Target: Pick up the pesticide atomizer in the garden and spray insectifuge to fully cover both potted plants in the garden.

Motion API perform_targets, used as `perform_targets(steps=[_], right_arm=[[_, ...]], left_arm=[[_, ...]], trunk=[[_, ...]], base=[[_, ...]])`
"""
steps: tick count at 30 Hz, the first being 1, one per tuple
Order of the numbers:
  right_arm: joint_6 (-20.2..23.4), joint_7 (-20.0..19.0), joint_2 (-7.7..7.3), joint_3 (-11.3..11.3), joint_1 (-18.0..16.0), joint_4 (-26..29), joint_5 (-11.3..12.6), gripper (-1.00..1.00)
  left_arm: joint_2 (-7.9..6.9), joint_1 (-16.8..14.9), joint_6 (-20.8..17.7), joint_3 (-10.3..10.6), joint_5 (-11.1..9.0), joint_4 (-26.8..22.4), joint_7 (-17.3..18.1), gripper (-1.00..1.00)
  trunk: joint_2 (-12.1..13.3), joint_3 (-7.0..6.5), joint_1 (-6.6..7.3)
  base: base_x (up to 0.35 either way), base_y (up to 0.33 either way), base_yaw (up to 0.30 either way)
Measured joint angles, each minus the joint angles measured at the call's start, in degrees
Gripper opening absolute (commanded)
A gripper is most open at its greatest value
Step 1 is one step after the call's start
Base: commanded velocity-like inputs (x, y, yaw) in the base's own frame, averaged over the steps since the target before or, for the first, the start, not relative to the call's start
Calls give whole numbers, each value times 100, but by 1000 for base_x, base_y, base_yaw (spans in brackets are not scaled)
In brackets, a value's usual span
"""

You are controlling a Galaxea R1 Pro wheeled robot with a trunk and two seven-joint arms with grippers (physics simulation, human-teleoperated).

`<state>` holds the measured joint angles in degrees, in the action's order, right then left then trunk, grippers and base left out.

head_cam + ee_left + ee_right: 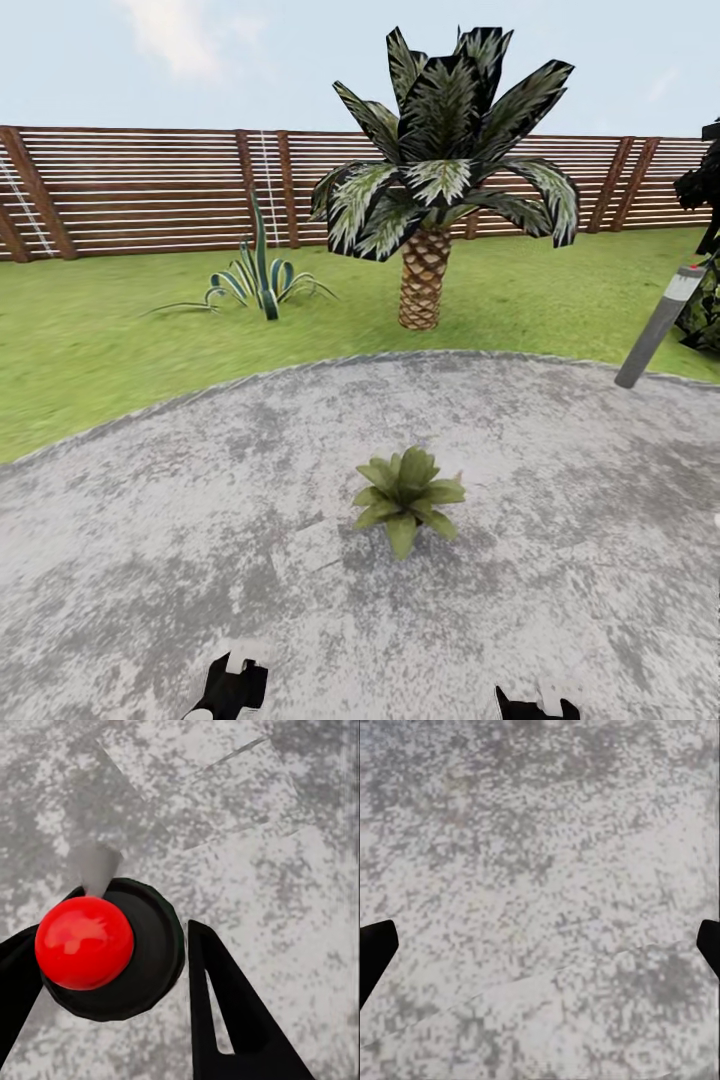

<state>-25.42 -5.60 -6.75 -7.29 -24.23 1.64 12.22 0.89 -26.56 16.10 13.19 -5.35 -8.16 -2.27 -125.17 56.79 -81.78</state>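
While the left wrist view looks straight down on it, the small dark round-bodied pesticide atomizer with a glossy red ball top sits between the two black fingers of the left tool. One finger stands just beside its dark rim and the other finger is at the opposite side; whether they press the body I cannot tell for sure, but I judge the tool is closed on the bottle.

I judge the bottle is light and stiff, like hard plastic. Its smooth round wall could slip or turn between flat fingers, so a hold across the middle of the body, below the red top, seems the safest. The red top looks smooth and rounded, and is probably the part to press for spraying, so it should stay free.

Under it lies the grey speckled stone paving, rough and mottled, with thin joints between the slabs. On this paving, ahead of the robot, stands one potted plant, a low rosette of pointed green leaves; its pot hardly shows. The leaves look soft and thin.

The right tool is wide apart and holds nothing, with only dark fingertips at the edges above the paving.

Behind are the green lawn, a palm with a scaly brown trunk, and a brown slatted wooden fence.
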Motion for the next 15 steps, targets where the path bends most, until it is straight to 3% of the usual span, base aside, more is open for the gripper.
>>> perform_targets(steps=[6,15], right_arm=[[0,-1,7,-4,0,0,-1,100],[0,1,9,-4,-2,-2,-18,100]], left_arm=[[0,5,0,0,0,1,0,-100],[-1,7,-1,0,0,-3,0,-100]], trunk=[[0,0,0],[0,0,0]], base=[[156,-243,26],[111,-268,255]])
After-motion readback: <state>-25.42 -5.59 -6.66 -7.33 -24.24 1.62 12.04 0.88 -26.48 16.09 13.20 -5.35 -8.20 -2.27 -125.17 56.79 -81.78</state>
